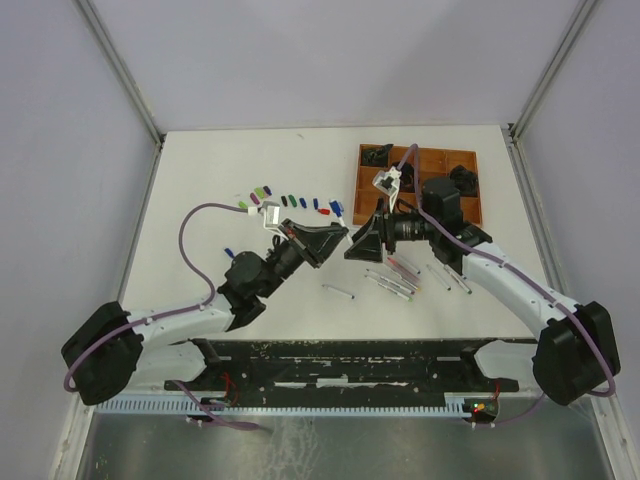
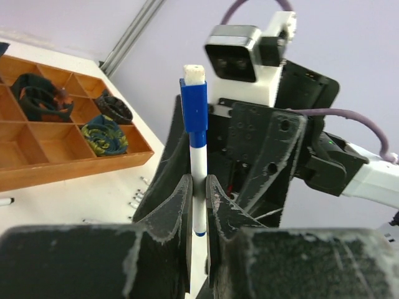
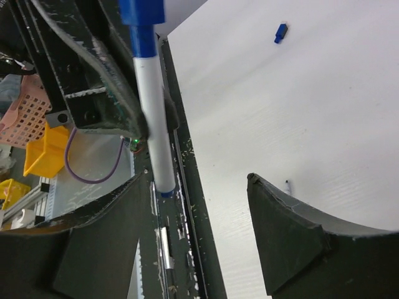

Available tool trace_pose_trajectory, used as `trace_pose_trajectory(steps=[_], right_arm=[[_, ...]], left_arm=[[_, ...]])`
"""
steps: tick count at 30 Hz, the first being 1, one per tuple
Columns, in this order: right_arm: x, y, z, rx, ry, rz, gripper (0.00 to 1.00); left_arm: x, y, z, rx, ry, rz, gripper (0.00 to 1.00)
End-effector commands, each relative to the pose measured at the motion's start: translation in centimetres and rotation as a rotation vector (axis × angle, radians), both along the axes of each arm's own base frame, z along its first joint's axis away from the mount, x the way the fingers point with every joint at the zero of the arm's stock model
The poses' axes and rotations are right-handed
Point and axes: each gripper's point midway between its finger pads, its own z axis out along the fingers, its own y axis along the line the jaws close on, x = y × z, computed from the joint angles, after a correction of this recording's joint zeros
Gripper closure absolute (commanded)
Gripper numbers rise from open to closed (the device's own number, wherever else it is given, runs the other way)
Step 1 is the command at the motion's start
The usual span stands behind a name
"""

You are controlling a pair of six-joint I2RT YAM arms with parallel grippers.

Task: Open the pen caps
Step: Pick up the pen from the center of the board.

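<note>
My left gripper (image 2: 199, 187) is shut on the white barrel of a pen (image 2: 198, 156) that stands upright between its fingers. A blue pen cap (image 2: 194, 106) sits on the pen's upper end. My right gripper (image 3: 198, 177) faces the left one, open. The same pen (image 3: 153, 118) hangs next to its left finger (image 3: 118, 212), and the right finger (image 3: 287, 230) stands well apart from it. In the top view the two grippers (image 1: 338, 234) (image 1: 358, 240) meet tip to tip above the table's middle. Several loose pen caps (image 1: 290, 201) lie in a row behind the left gripper.
A brown compartment tray (image 1: 470, 160) with dark coiled items stands at the back right. Several pens (image 1: 398, 283) lie on the table under the right arm, and one (image 1: 339, 291) lies nearer the middle. A loose blue cap (image 3: 281, 32) lies on the white tabletop.
</note>
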Motion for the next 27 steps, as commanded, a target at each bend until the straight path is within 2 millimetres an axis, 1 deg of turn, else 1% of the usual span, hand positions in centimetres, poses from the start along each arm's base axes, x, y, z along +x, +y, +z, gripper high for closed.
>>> trace_pose_trajectory(steps=[1, 5, 8, 10, 11, 13, 15, 16, 17, 18, 19, 20, 21, 23, 24, 27], right_arm=[[0.2, 0.9, 1.5, 0.036, 0.0, -0.006, 0.27], [-0.2, 1.1, 2.0, 0.056, 0.018, -0.004, 0.31], [-0.4, 1.2, 2.4, 0.063, 0.02, -0.002, 0.37], [-0.6, 1.3, 2.4, 0.065, 0.025, 0.005, 0.46], [-0.6, 1.3, 2.3, 0.065, 0.033, 0.007, 0.53], [-0.6, 1.4, 2.2, 0.063, 0.042, 0.015, 0.68], [-0.6, 1.4, 2.0, 0.058, 0.045, 0.02, 0.86], [-0.6, 1.4, 2.1, 0.055, 0.039, 0.023, 0.92], [-0.6, 1.4, 2.1, 0.052, 0.038, 0.022, 0.97], [-0.6, 1.3, 2.0, 0.05, 0.04, 0.022, 0.98], [-0.6, 1.3, 2.1, 0.05, 0.038, 0.02, 0.98], [-0.7, 1.3, 2.1, 0.047, 0.038, 0.021, 0.98], [-0.7, 1.3, 2.2, 0.047, 0.036, 0.021, 0.98], [-0.7, 1.3, 2.2, 0.044, 0.031, 0.023, 0.98], [-0.7, 1.2, 2.2, 0.041, 0.024, 0.02, 0.99], [-0.7, 1.1, 2.0, 0.028, 0.014, 0.02, 0.98]], left_arm=[[-0.6, 0.0, 2.6, -0.036, -0.124, 0.027, 0.97], [-0.7, -0.5, 2.2, -0.026, -0.131, 0.02, 0.97], [-0.6, -0.8, 1.9, -0.013, -0.132, 0.017, 0.97], [-0.7, -0.9, 1.8, -0.01, -0.136, 0.015, 0.97], [-0.7, -1.0, 1.8, -0.011, -0.136, 0.015, 0.97], [-0.7, -1.0, 1.8, -0.012, -0.138, 0.011, 0.97], [-0.8, -1.0, 1.9, -0.013, -0.139, 0.01, 0.97], [-0.8, -0.9, 1.9, -0.015, -0.14, 0.011, 0.97], [-0.9, -0.8, 1.9, -0.019, -0.142, 0.011, 0.97], [-0.9, -0.7, 1.9, -0.025, -0.141, 0.014, 0.95], [-0.9, -0.4, 1.9, -0.03, -0.137, 0.022, 0.92], [-0.8, -0.2, 1.8, -0.03, -0.134, 0.03, 0.85], [-0.8, 0.1, 1.9, -0.036, -0.128, 0.043, 0.74], [-0.4, 1.1, 2.0, -0.064, -0.089, 0.084, 0.49], [-0.2, 1.6, 1.8, -0.076, -0.064, 0.106, 0.39], [0.1, 3.0, 1.3, -0.084, -0.027, 0.16, 0.19]])
